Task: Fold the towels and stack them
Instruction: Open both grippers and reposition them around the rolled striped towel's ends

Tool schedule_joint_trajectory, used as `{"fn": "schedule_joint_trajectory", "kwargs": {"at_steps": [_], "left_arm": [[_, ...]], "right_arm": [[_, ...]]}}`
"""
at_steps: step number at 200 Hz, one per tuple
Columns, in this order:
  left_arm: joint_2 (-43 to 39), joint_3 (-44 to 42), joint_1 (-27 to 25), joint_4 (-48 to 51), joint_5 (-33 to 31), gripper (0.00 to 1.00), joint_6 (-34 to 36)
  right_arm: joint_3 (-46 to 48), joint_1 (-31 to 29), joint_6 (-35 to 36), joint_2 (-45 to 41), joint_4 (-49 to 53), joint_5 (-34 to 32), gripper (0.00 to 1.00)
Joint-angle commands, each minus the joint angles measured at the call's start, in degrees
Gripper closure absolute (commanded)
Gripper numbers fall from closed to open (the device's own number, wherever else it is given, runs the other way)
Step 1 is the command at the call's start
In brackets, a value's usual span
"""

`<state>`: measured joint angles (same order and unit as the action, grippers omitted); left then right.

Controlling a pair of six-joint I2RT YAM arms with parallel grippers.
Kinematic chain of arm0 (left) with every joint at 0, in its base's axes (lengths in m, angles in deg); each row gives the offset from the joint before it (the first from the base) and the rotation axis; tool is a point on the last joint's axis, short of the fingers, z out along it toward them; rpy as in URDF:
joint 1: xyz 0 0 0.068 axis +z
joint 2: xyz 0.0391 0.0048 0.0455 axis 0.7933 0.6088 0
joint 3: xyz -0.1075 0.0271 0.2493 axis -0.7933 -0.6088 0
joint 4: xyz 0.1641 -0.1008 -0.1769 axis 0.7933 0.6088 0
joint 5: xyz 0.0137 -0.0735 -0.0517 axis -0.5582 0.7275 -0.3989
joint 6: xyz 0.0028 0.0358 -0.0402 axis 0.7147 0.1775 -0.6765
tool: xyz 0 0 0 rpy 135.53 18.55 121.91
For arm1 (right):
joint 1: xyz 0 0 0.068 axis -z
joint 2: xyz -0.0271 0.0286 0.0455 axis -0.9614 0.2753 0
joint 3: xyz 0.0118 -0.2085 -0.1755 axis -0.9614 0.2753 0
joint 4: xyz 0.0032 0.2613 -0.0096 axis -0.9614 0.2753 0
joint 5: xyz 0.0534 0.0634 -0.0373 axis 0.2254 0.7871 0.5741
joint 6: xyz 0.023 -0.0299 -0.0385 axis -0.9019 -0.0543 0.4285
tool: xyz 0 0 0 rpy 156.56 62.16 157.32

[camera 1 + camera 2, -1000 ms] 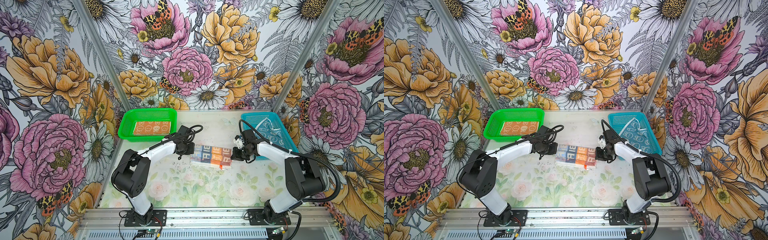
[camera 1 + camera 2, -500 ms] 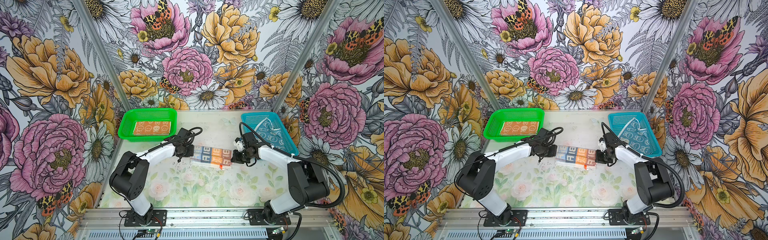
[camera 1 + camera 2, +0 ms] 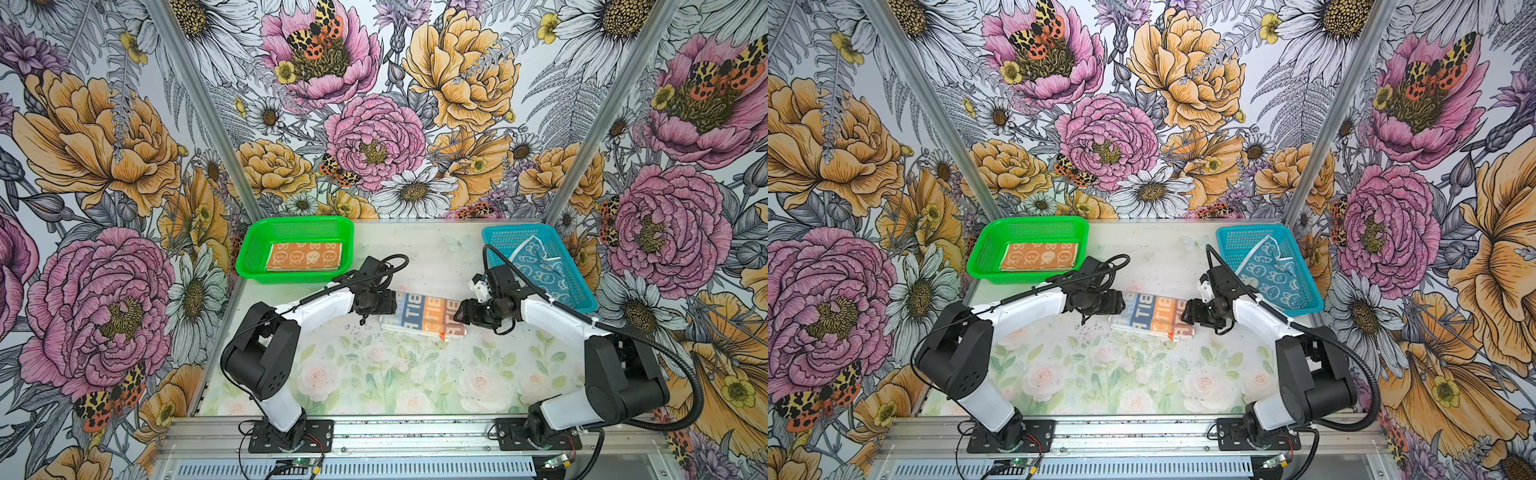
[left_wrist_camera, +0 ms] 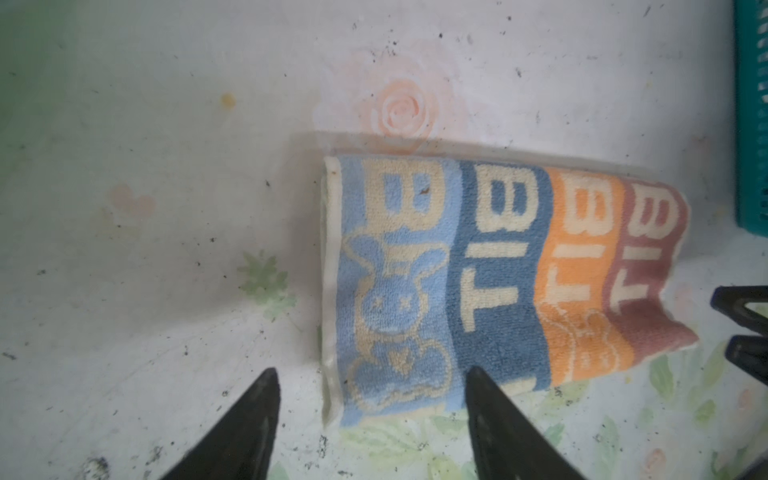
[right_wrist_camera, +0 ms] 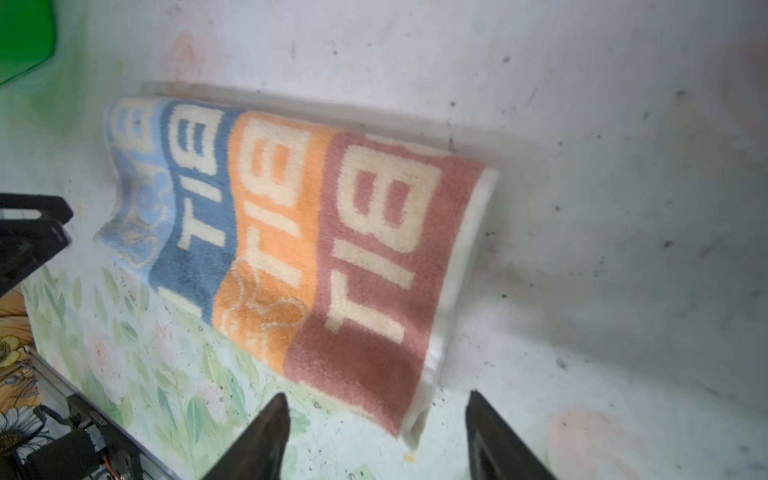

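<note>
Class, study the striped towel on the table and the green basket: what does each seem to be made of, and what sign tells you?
Striped towel: looks like cotton-type terry cloth, matte and fuzzy, with a short looped pile visible; fibre uncertain. Green basket: apparently moulded plastic, with a smooth rim and fine perforated mesh walls.

Left fingers (image 4: 249, 432) and right fingers (image 5: 494, 444) stand spread apart, low, pointing toward each other.

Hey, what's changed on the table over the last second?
Both opened: the left tool and right tool let go of the folded striped towel, which lies on the table between them and did not shift. The orange towel in the green basket and the blue towel in the blue basket are unchanged.
</note>
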<state>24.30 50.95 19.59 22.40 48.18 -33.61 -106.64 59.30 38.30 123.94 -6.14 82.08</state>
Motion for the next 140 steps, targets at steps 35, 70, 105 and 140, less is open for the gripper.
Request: {"fn": "schedule_joint_trajectory", "kwargs": {"at_steps": [35, 70, 105, 140], "left_arm": [[-0.7, 0.2, -2.1, -12.2, 11.1, 0.01, -12.6], [2.2, -4.8, -2.8, -19.1, 13.5, 0.01, -16.3], [3.1, -9.8, -2.9, -21.0, 13.2, 0.01, -16.7], [3.4, -11.3, -2.7, -19.5, 12.6, 0.01, -15.5]], "right_arm": [[1.6, -3.1, -10.2, -1.9, -12.3, 9.5, 0.09], [4.8, -5.0, -12.6, 1.3, -18.2, 11.1, 0.06], [9.1, -5.0, -12.5, 4.2, -20.8, 10.8, 0.04], [10.5, -4.8, -11.9, 3.3, -20.7, 9.8, 0.01]]}}
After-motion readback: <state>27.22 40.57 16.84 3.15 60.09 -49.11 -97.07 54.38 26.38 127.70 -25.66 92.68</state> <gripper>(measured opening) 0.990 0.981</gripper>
